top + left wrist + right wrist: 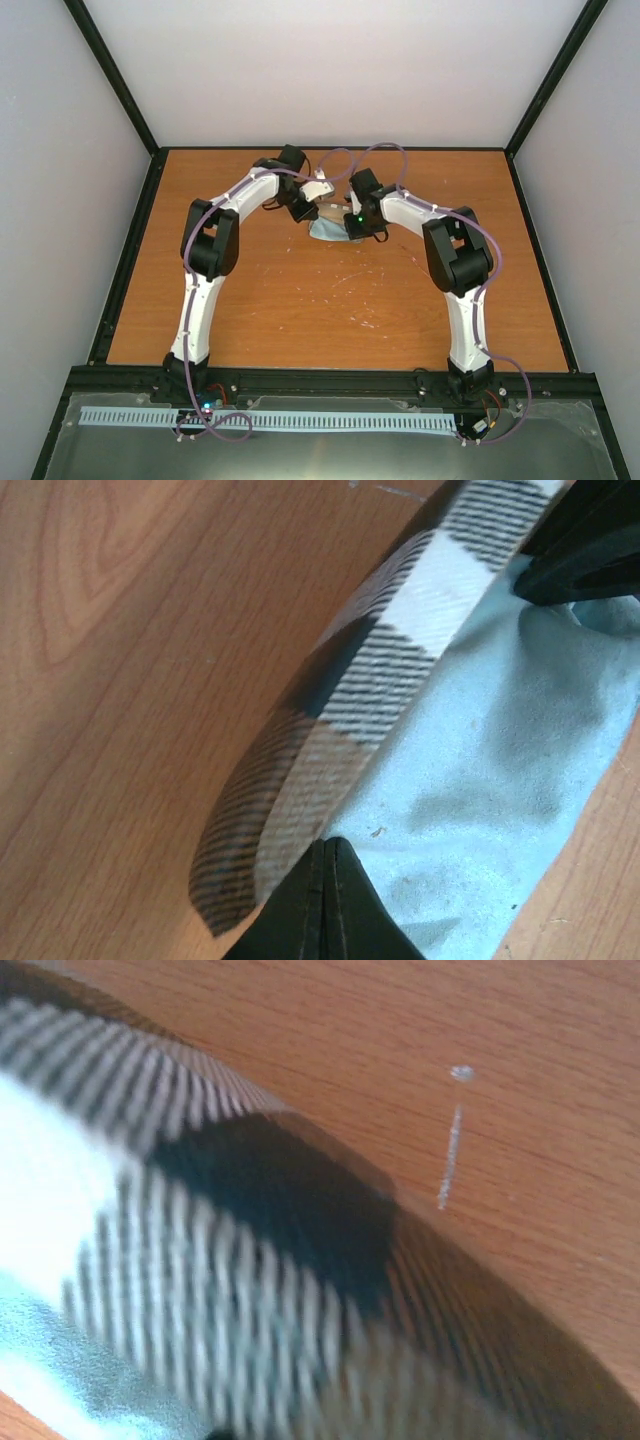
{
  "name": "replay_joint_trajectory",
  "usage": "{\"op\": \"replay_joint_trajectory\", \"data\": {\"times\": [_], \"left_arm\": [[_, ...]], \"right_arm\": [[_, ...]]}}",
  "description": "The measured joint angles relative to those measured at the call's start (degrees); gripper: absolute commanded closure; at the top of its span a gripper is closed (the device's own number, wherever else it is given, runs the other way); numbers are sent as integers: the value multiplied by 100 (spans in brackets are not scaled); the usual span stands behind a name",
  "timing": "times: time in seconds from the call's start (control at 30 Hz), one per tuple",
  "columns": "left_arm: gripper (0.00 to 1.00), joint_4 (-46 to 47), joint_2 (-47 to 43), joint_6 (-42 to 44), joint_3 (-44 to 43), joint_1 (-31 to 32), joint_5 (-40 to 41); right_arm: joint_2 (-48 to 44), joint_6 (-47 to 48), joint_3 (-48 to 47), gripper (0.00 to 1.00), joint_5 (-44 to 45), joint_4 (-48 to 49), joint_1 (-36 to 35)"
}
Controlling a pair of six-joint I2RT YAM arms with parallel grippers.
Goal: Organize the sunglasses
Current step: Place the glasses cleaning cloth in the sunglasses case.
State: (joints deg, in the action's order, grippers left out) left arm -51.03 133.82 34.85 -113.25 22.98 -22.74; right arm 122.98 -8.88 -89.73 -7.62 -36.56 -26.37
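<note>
The sunglasses show in no view. The brown case with grey and white stripes lies at the far middle of the table, its edge on a pale blue cloth. My left gripper is shut, its tips pressed together just over the line where case and cloth meet. My right gripper is shut at the cloth's puckered far corner; I cannot tell whether it pinches the cloth. The right wrist view is filled by the blurred case, with a strip of cloth at the lower left.
From above, both arms reach inward and meet over the case and the cloth. Black rails edge the wooden table, with pale walls on three sides. Faint white scuffs mark the wood.
</note>
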Motion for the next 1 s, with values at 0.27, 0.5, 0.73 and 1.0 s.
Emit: {"op": "replay_joint_trajectory", "data": {"times": [0.27,0.5,0.73,1.0], "left_arm": [[100,46,0,-2,153,120,9],[100,168,0,-31,186,164,17],[88,330,0,-98,254,234,28],[62,409,0,-216,361,319,87]], "right_arm": [[-240,-223,402,97,297,319,0],[-645,-481,940,97,636,693,-2],[-761,-568,1117,97,907,925,-68],[-750,-581,1137,97,1032,890,-133]]}}
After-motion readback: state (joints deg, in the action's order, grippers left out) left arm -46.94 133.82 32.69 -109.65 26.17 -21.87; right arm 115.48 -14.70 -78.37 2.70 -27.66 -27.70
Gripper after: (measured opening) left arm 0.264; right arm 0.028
